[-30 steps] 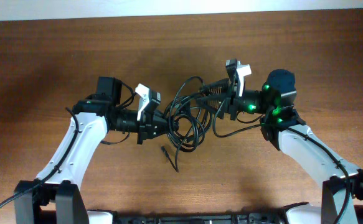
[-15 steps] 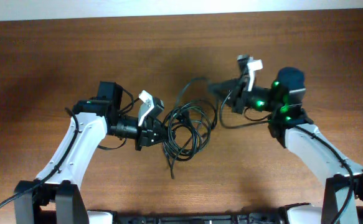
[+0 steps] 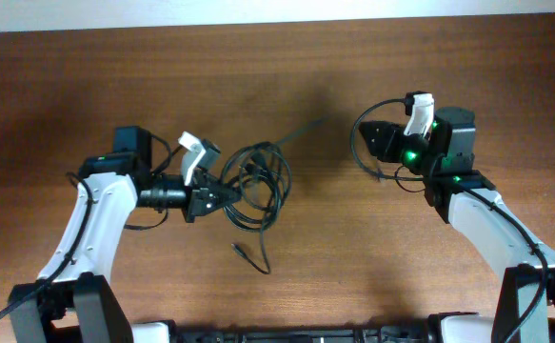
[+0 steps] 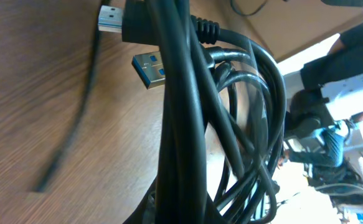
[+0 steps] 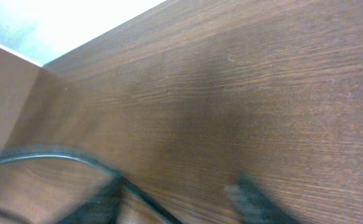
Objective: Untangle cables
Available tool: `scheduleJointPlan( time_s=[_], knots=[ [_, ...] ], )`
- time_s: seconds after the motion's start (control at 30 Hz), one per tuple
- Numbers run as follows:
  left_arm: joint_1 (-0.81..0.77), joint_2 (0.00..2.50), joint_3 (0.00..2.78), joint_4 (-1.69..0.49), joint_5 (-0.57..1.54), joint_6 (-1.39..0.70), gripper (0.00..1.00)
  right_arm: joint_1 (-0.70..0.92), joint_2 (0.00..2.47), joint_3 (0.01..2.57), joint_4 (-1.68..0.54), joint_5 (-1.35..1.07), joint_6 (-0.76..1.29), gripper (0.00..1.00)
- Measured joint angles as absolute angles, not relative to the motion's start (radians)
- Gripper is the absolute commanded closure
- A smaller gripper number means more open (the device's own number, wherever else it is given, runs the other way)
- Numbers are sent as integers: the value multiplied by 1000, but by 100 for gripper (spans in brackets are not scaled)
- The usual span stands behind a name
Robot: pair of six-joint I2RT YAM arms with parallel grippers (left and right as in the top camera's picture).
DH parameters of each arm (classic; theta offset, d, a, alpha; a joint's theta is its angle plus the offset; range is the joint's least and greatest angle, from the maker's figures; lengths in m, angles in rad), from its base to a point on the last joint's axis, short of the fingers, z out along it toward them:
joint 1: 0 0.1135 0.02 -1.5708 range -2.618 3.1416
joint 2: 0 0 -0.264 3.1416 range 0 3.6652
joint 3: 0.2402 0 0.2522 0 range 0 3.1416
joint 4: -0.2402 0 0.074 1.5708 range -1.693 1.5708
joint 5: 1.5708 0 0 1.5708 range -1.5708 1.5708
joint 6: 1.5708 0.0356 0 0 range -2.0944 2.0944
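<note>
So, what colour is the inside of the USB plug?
The USB plug is blue inside; the left wrist view shows it best.

text: none readable | labels, brands: none readable | numbers, signs: none readable | checked: cables [image 4: 181,124]

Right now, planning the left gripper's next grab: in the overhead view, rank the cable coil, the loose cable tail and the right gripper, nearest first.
1. Cable coil: at the left gripper tips.
2. Loose cable tail: beyond the coil, toward the robot's base.
3. Right gripper: far right side.
</note>
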State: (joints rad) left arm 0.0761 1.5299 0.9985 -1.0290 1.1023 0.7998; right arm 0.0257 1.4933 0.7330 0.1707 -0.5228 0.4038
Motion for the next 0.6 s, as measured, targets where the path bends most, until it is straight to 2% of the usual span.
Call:
scheduleJointPlan(
  time_s=[0.23,0.37,0.47,0.57,0.6],
  knots=[
    [67,1530,999,-998,1083,857,100,36,1493,733,194,-857,383,20],
    [38,1530,998,-939,1075,836,100,118,1493,733,226,-960,380,20],
    [20,1530,995,-789,992,651,100,168,1494,730,322,-1020,392,21],
    [19,1530,994,-665,792,225,100,204,1492,733,509,-1119,466,20],
    [19,1530,994,-652,759,142,100,212,1492,735,532,-1131,479,20]
  ],
)
